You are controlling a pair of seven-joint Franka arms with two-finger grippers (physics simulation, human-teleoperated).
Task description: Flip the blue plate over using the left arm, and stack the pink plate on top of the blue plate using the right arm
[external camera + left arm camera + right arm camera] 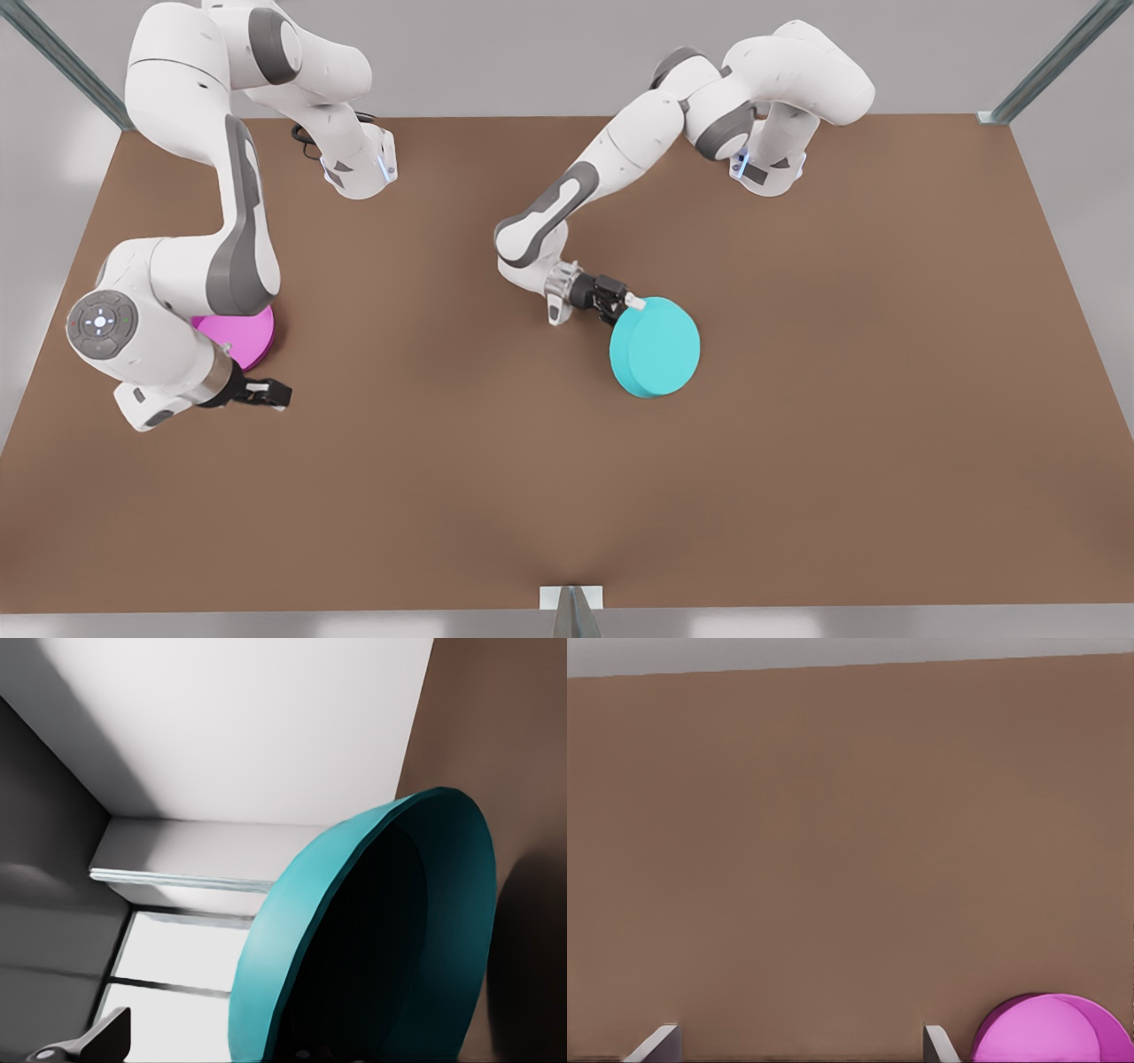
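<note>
The blue plate (656,347) is tilted up on edge in the middle of the table, its flat base facing the front view. My left gripper (631,303) is open at its rim at the upper side. The left wrist view looks into the plate's dark hollow inside (372,939). The pink plate (244,335) lies flat at the front view's left, partly hidden under my right arm. My right gripper (276,393) is beside it, nearer the table's front edge, open and holding nothing. In the right wrist view the pink plate (1054,1035) lies beside the spread fingertips (937,1047).
The brown table (567,496) stretches wide between the two plates and toward its front edge. Both arm bases (359,168) (766,173) stand at the back. Metal posts (1045,66) rise at the back corners, and a small bracket (571,601) sits at the front edge.
</note>
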